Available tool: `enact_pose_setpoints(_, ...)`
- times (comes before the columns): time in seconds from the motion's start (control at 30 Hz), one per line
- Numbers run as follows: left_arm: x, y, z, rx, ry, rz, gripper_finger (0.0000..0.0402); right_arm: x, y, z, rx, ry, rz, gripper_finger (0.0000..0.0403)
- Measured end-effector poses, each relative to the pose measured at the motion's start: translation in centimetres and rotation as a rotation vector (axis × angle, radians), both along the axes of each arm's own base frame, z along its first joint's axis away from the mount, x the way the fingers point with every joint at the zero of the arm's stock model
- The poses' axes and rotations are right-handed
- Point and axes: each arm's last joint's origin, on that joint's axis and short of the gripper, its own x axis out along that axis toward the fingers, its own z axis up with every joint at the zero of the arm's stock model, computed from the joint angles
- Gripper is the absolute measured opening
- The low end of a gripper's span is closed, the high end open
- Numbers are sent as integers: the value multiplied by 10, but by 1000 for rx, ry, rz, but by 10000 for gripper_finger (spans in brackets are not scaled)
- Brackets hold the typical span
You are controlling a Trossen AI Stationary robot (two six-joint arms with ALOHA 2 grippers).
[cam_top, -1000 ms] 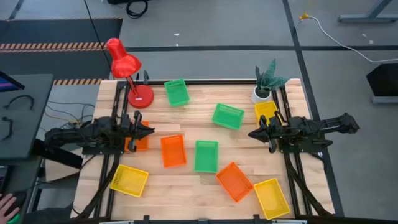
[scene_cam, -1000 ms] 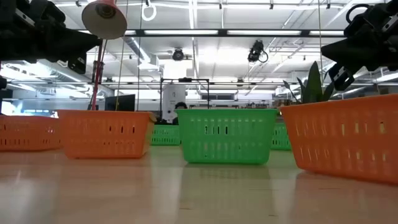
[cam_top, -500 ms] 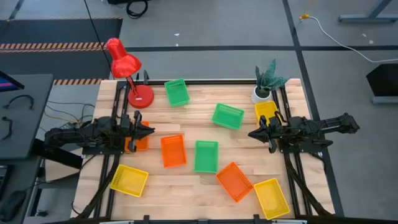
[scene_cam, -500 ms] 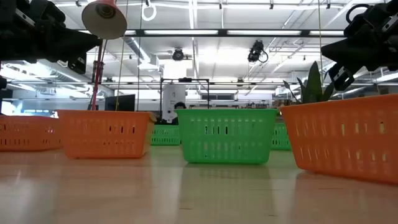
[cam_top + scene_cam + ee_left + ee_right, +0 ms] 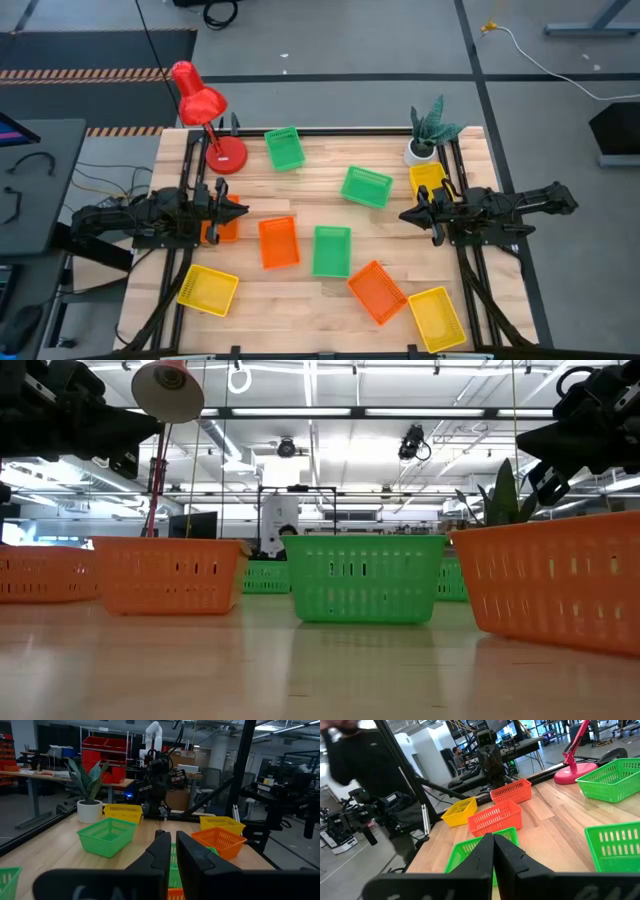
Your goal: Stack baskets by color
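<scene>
Nine baskets lie spread singly on the wooden table. The green ones are at the far left [image 5: 284, 148], far middle [image 5: 366, 186] and centre [image 5: 331, 250]. The orange ones sit at centre-left [image 5: 278, 242], near-right [image 5: 377, 291] and partly under my left arm [image 5: 222, 228]. The yellow ones [image 5: 427, 178] rest at near-left [image 5: 208, 289], near-right [image 5: 436, 318] and beside the plant. My left gripper [image 5: 240, 208] [image 5: 170, 834] hangs shut above the left side, pointing level at the middle of the table. My right gripper [image 5: 403, 215] [image 5: 493, 836] hangs shut above the right side, facing it. Neither holds anything.
A red desk lamp [image 5: 205, 110] stands at the far left corner and a white pot with a plant [image 5: 425, 140] at the far right. Black frame rails run along both side edges of the table. A person in dark clothing [image 5: 350, 750] shows beyond the table.
</scene>
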Motion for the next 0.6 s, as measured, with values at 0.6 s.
enact_pose_setpoints(0.6, 0, 0, 0, 0, 0, 0, 34, 0, 0, 0, 0, 0, 0, 12)
